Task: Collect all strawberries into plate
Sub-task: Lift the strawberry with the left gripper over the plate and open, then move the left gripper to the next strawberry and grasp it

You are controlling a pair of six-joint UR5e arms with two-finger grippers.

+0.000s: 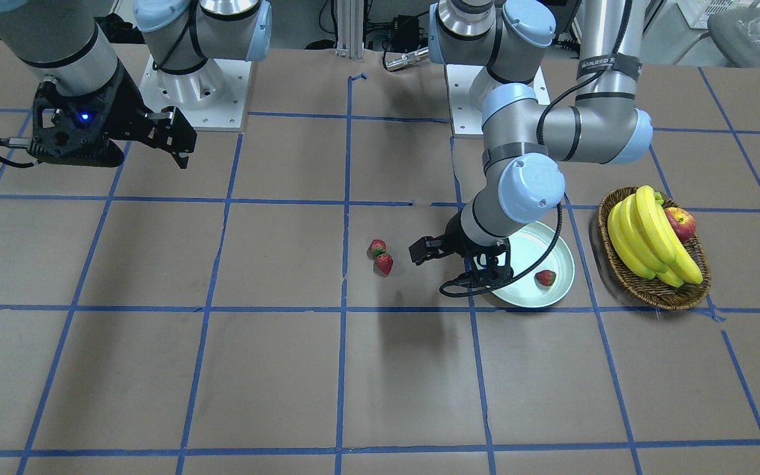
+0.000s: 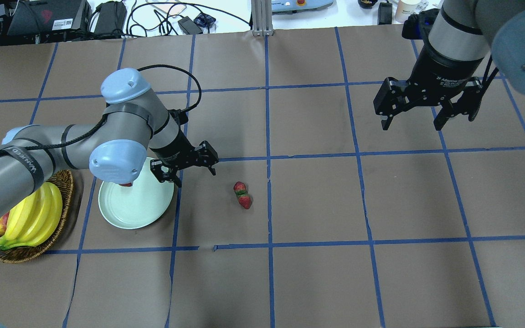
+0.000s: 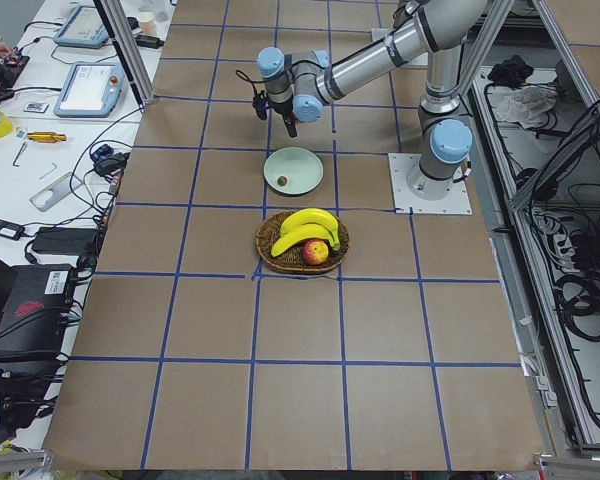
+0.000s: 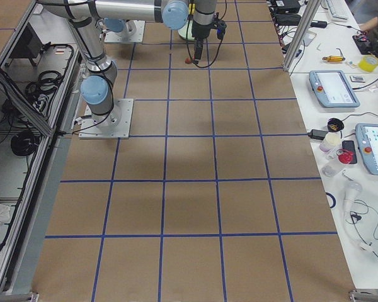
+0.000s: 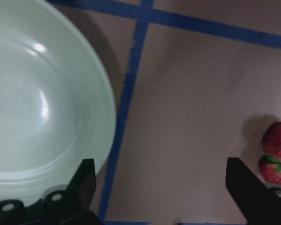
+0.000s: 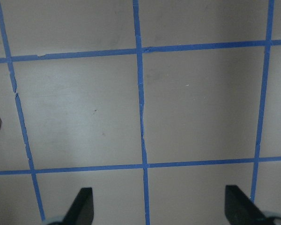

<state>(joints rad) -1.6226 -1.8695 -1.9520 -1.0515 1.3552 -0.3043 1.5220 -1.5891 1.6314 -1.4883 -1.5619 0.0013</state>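
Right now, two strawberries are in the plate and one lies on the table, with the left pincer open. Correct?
No: only one strawberry is in the plate; two strawberries lie on the table, per the front-facing view. The left pincer is open.

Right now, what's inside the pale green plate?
One strawberry lies in the plate, near its rim. The left arm covers part of the plate, so that patch is hidden.

Saw a smooth, glossy plate [image 5: 37, 93] just beside the left claw [image 2: 195, 176], matt brown paper [image 5: 187, 93] and blue tape [image 5: 130, 93] beneath it, rough woven wicker on the basket [image 1: 650, 298] beyond the plate.
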